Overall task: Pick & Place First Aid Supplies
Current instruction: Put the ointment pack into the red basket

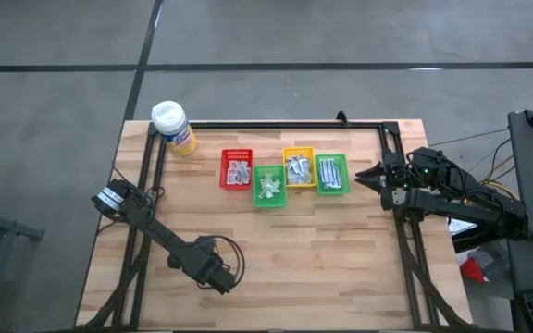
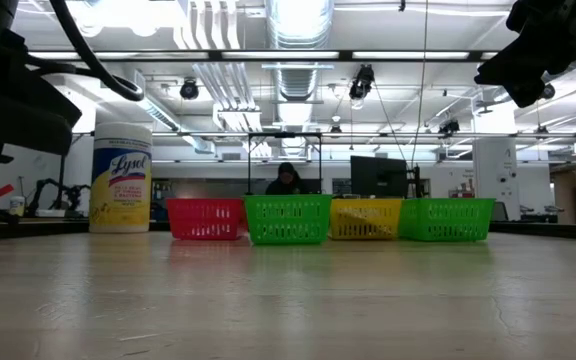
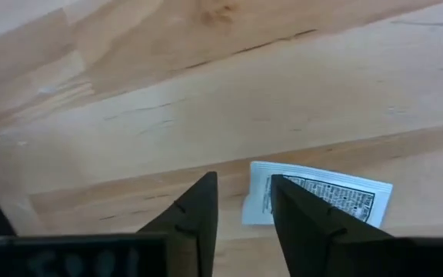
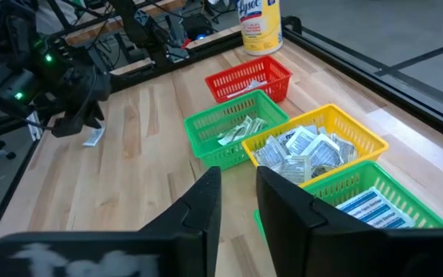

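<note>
One white printed packet (image 3: 337, 192) lies flat on the wooden table near its front left. My left gripper (image 3: 244, 201) points down just above it, open, with one finger (image 3: 298, 215) over the packet's edge and nothing in the gap. From the right wrist view the same packet (image 4: 92, 138) shows under that gripper (image 4: 79, 123). More first aid supplies fill a red bin (image 1: 237, 168), a green bin (image 1: 268, 187), a yellow bin (image 1: 299, 166) and a second green bin (image 1: 331, 174). My right gripper (image 1: 375, 176) waits raised at the table's right side, open and empty. My left gripper has one finger (image 3: 298, 215) standing over the packet's short edge (image 3: 258, 192) from above. I cannot tell whether it touches the packet. The packet lies flat on the table, mostly outside the gap between the fingers.
A yellow Lysol bottle (image 1: 172, 125) with a white cap stands at the far left corner. A black frame (image 1: 276, 124) runs along the table's far edge and down both sides. Bare wood (image 1: 322, 259) spreads between the bins and the near edge.
</note>
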`<state>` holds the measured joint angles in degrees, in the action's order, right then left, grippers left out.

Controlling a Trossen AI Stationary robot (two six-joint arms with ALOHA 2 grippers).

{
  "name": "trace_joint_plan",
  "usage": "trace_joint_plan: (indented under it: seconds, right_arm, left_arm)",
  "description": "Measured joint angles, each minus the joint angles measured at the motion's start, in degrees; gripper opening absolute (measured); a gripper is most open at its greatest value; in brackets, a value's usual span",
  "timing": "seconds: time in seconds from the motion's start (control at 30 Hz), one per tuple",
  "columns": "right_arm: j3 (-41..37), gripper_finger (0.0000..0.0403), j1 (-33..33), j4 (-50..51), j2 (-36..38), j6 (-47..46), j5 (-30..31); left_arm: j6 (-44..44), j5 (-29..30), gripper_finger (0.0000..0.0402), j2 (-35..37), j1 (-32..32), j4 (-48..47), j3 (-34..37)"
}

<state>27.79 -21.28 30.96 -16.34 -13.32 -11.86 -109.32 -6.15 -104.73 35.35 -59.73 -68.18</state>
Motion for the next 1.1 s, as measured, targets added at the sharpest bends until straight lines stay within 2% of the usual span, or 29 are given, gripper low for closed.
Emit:
trace_joint_plan:
  seconds: [0.53, 0.67, 0.9, 1.1]
  right_arm:
    - [0.0, 0.0069, 0.0, 0.0, 0.01, 0.01, 0.0]
    - [0.0, 0.0069, -0.01, 0.0, 0.0, 0.0, 0.0]
    - [0.0, 0.008, -0.02, 0.0, 0.0, 0.02, 0.0]
    - [0.0, 0.0086, -0.01, 0.0, 0.01, 0.01, 0.0]
  left_arm:
    - [0.68, -0.2, 0.0102, 0.45, 0.0, 12.6, 8.3]
    - [0.53, -0.18, 0.0079, 0.37, 0.0, 16.9, 11.18]
    - [-0.07, -0.33, 0.0012, 0.42, 0.0, 19.68, 13.06]
    - [-0.05, -0.14, 0.0002, 0.35, 0.0, 19.98, 13.06]
